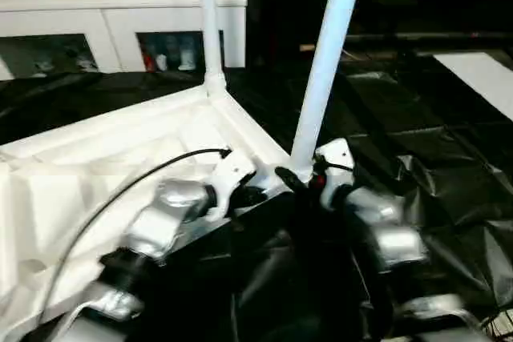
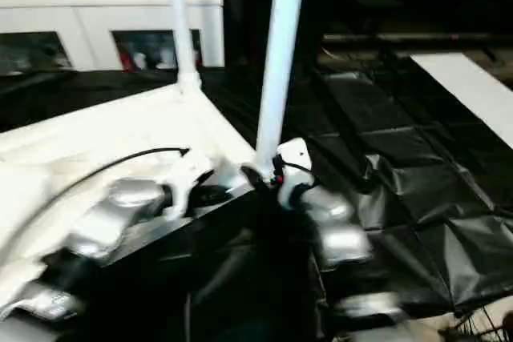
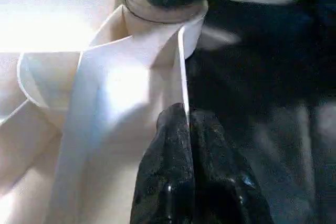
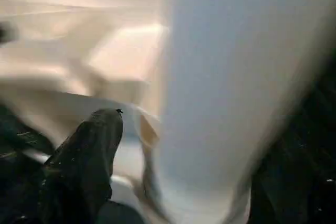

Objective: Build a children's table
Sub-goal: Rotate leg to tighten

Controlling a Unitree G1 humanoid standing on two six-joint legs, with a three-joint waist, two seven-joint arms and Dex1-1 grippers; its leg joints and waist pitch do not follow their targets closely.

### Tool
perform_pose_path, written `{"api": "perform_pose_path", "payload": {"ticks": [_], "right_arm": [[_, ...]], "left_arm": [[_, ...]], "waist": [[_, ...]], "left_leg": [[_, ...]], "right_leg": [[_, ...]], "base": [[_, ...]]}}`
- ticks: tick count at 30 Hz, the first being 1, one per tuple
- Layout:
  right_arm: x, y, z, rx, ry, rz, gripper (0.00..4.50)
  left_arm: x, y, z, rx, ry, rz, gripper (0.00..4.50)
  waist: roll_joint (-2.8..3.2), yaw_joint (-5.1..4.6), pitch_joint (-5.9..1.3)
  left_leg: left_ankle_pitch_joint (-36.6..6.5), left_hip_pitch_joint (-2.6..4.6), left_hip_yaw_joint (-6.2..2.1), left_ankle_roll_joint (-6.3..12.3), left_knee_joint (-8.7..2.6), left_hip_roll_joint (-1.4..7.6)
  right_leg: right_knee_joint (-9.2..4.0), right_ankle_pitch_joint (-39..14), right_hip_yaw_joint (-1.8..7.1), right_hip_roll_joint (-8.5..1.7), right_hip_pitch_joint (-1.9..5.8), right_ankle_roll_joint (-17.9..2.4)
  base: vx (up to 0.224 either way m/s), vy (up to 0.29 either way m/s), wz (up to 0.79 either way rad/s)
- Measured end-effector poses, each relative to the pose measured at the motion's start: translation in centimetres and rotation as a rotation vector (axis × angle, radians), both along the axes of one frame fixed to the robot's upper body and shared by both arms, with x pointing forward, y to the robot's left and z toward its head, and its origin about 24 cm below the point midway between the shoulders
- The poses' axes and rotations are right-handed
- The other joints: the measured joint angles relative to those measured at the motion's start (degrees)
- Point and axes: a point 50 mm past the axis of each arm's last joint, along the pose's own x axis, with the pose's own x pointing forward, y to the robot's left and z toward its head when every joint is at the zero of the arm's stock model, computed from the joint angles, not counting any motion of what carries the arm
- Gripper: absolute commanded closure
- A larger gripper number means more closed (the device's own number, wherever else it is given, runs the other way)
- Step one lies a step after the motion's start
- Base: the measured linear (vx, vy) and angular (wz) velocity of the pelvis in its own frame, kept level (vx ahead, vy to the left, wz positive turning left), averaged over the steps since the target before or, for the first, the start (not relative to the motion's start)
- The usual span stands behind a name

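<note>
Step in hand, by my reading: seating near leg (image 1: 325,70) into corner socket of upturned tabletop (image 1: 72,174), which lies ribs-up on black sheeting (image 1: 449,166).
Do well: keep leg plumb over socket, press along its axis, hold rim steady against push; tilt risks jam.
Far leg (image 1: 208,22) already stands in far corner.
Right gripper (image 1: 309,178): at base of near leg, fingers either side of tube, opening.
Left gripper (image 3: 185,145): narrow, pinching thin tabletop rim beside socket.
</note>
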Motion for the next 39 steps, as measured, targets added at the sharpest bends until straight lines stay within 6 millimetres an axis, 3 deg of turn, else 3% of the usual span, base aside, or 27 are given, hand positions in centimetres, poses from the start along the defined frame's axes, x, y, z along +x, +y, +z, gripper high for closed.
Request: {"api": "perform_pose_path", "payload": {"ticks": [5,9,15,25,26,39], "right_arm": [[-1.1,-1.6,0.7,-0.063,0.011,0.187,0.62],[-2.4,-2.4,0.7,-0.081,0.059,0.335,0.62],[-3.2,-2.8,0.4,-0.118,0.098,0.420,0.62],[-3.2,-2.4,0.3,-0.127,0.094,0.421,0.62],[-3.2,-2.4,0.2,-0.127,0.096,0.422,0.90],[-3.4,-2.2,-0.1,-0.111,0.121,0.449,1.83]], "left_arm": [[-1.1,1.5,0.7,0.002,0.031,-0.133,4.50],[-1.7,2.4,1.1,-0.009,0.082,-0.188,4.50],[-2.0,3.4,1.3,0.007,0.122,-0.213,4.50],[-2.1,3.6,1.2,0.013,0.132,-0.207,4.50],[-2.1,3.6,1.2,0.013,0.133,-0.208,4.50],[-2.1,3.6,1.2,0.014,0.135,-0.206,4.50]], "waist": [[-0.07,1.71,-0.03],[-0.06,2.69,-0.03],[-0.07,2.65,-0.03],[-0.11,2.43,-0.01],[-0.11,2.43,-0.01],[-0.19,2.42,-0.05]], "left_leg": [[0.02,-0.14,0.27,-0.06,-0.13,0.28],[0.11,-0.30,0.59,0.02,-0.03,1.07],[-0.03,-0.20,0.66,-0.27,0.08,1.31],[-0.12,-0.03,0.81,-0.54,0.44,1.15],[-0.12,-0.03,0.82,-0.54,0.47,1.15],[-0.12,-0.01,0.84,-0.54,0.50,1.14]], "right_leg": [[1.76,-0.05,0.32,0.08,-0.63,0.11],[2.02,-0.52,0.30,0.71,-0.89,-0.11],[2.12,-0.60,0.42,0.98,-0.89,-0.25],[2.47,-0.64,1.27,1.12,-0.89,-0.18],[2.47,-0.64,1.29,1.12,-0.88,-0.18],[2.54,-0.63,1.32,1.12,-0.88,-0.20]], "base": [[0.058,-0.066,0.14],[0.043,-0.033,0.00],[0.000,0.000,0.00],[0.000,0.000,0.00],[0.000,0.000,0.00],[0.000,0.000,0.00]]}}
